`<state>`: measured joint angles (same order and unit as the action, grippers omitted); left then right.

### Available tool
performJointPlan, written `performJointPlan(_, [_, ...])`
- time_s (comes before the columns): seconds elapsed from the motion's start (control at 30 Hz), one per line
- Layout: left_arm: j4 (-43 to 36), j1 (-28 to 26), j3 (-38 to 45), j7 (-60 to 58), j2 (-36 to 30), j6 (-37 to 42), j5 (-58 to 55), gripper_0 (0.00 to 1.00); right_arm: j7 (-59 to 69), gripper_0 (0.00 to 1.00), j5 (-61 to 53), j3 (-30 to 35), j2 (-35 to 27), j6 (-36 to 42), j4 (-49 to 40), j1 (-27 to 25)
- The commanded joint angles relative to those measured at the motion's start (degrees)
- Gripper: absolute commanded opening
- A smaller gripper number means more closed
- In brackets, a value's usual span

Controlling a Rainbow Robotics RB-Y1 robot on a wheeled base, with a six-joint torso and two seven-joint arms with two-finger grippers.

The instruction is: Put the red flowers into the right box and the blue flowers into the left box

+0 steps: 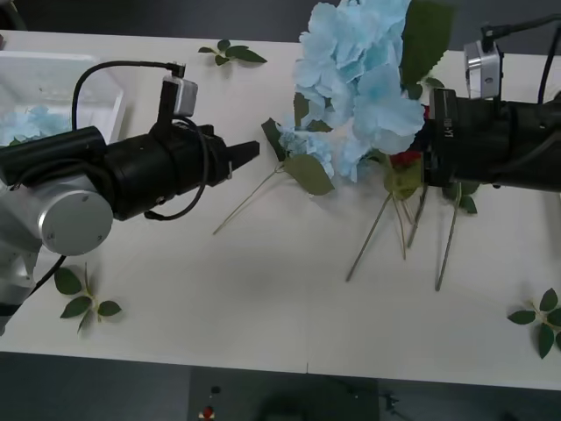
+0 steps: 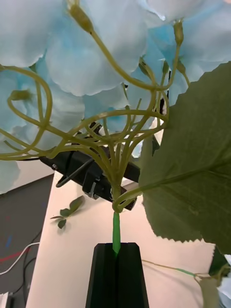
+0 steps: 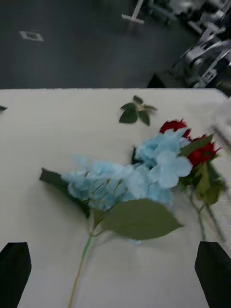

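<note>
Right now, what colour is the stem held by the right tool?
Bright green at the right tool, turning olive higher up the stem; the right wrist view shows it best.

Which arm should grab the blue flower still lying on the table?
Left, probably. The left gripper is open and empty, aimed at the lying blue flower, and its wrist view frames it between the fingers. The right gripper is shut on a lifted blue flower.
</note>
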<state>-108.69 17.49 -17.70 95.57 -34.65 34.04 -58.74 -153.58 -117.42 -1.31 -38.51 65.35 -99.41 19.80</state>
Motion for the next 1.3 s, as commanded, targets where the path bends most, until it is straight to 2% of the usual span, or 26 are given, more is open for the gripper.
performJointPlan(0.03, [-1.79,2.81,-0.15,8.67,2.66,-3.01,-8.85,1.00,-1.42,0.00,-1.76,-1.68,1.78,-2.95,-1.57,3.58])
performJointPlan(0.23, [-1.88,4.39,-0.15,17.81,6.35,-3.72,-20.72,1.00,-0.23,0.00,-2.29,-5.64,4.06,-6.64,0.45,6.92])
performJointPlan(0.43, [-1.79,4.57,-1.02,26.69,9.07,-3.63,-25.64,1.00,0.30,0.00,-2.20,-7.57,5.73,-8.66,2.38,9.20])
performJointPlan(0.6, [-1.62,1.58,-1.29,30.56,7.84,-3.63,-24.76,1.00,0.91,0.00,-2.64,-8.54,6.17,-10.42,2.38,9.55])
performJointPlan(0.83, [-1.53,-1.14,-0.06,39.35,6.00,1.56,-33.20,1.00,1.53,0.00,-2.73,-8.63,6.17,-10.51,2.38,9.64])
performJointPlan(0.9, [-1.53,-2.46,1.17,43.30,6.17,5.07,-35.92,1.00,1.70,0.00,-3.25,-8.63,6.17,-10.51,2.38,9.55])
performJointPlan(1.03, [-1.53,-3.52,1.61,47.70,7.49,8.94,-37.68,1.00,1.79,0.00,-3.87,-8.63,6.17,-10.42,2.38,9.55])
performJointPlan(1.3, [-0.83,-3.34,1.52,49.10,12.24,9.91,-34.08,1.00,1.79,0.00,-4.13,-8.63,6.08,-10.42,2.38,9.55])
